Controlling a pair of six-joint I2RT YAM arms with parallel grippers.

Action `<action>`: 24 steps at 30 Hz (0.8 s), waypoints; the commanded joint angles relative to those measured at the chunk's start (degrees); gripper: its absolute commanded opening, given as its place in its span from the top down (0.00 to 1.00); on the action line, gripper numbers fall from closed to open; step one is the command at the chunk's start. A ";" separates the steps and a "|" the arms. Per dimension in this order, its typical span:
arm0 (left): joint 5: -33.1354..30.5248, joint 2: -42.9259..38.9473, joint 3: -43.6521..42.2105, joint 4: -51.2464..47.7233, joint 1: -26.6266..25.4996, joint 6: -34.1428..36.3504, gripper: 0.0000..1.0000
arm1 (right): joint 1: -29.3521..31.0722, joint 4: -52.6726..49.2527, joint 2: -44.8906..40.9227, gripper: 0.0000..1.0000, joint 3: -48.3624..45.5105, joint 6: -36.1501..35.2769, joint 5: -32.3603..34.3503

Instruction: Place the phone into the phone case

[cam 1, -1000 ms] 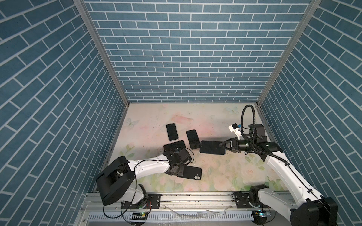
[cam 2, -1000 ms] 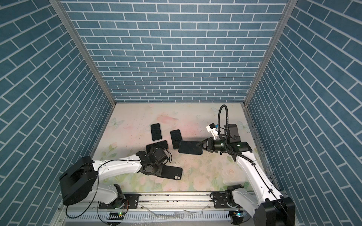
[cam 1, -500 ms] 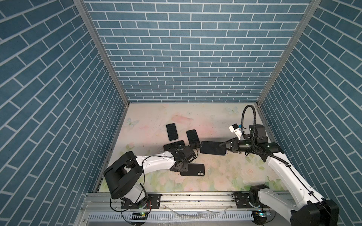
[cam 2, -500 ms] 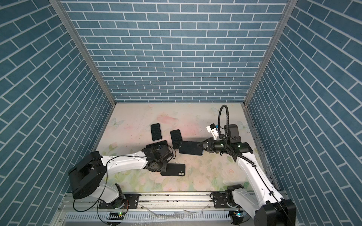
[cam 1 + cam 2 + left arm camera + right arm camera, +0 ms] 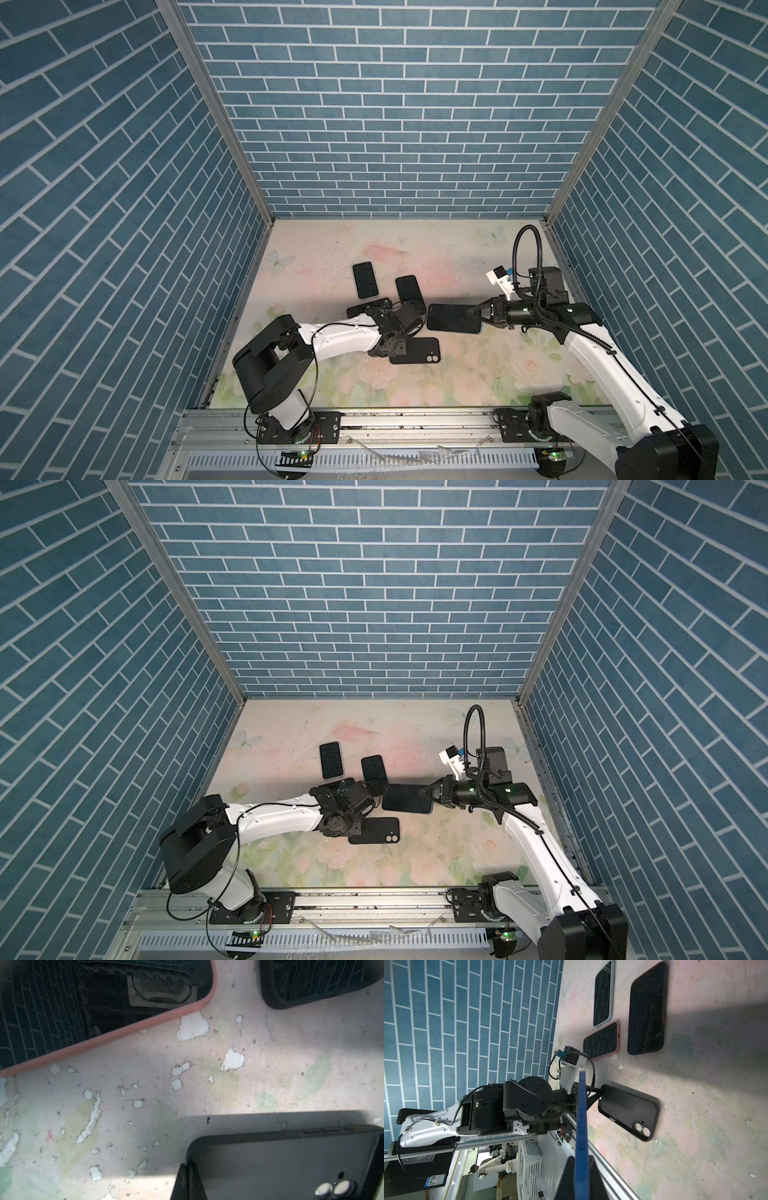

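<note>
The phone [image 5: 453,318] hangs flat above the floral table mat, screen up, with my right gripper [image 5: 472,318] shut on its right end. In the right wrist view the phone's blue edge [image 5: 581,1115] runs out from between the fingertips of that gripper [image 5: 581,1160]. The black phone case [image 5: 415,351] lies open side up on the mat, below and left of the phone, camera cutout to the right. My left gripper [image 5: 390,353] is shut on the case's left rim. In the left wrist view the case [image 5: 291,1163] has its thin wall pinched in the gripper [image 5: 188,1167].
Three cased phones lie behind the left wrist: a light-cased one [image 5: 365,280], a black-cased one [image 5: 409,289] and a pink-cased one [image 5: 602,1043], which the wrist partly hides in both top views. Blue brick walls enclose the mat; a metal rail [image 5: 415,419] runs along the front.
My left gripper has closed on the case's rim, and the case has slid a little right and away from the front rail. The right gripper and phone have barely moved.
</note>
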 commanded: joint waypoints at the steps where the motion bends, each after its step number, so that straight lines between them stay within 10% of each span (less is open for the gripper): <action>1: 0.74 1.99 0.90 -0.53 0.59 -0.97 0.98 | -0.12 -3.66 0.98 1.00 0.84 -3.97 -0.12; 6: 2.59 -0.66 -1.54 2.01 3.44 -2.09 0.93 | -0.04 -4.94 1.92 1.00 0.98 -3.73 0.68; 15: 5.07 -16.62 -5.59 3.28 9.25 3.02 0.44 | 3.95 -4.15 6.84 1.00 1.85 -2.49 2.50; 24: 26.51 -29.80 -18.36 18.58 15.63 2.62 0.09 | 11.36 1.80 16.11 1.00 4.90 1.07 2.57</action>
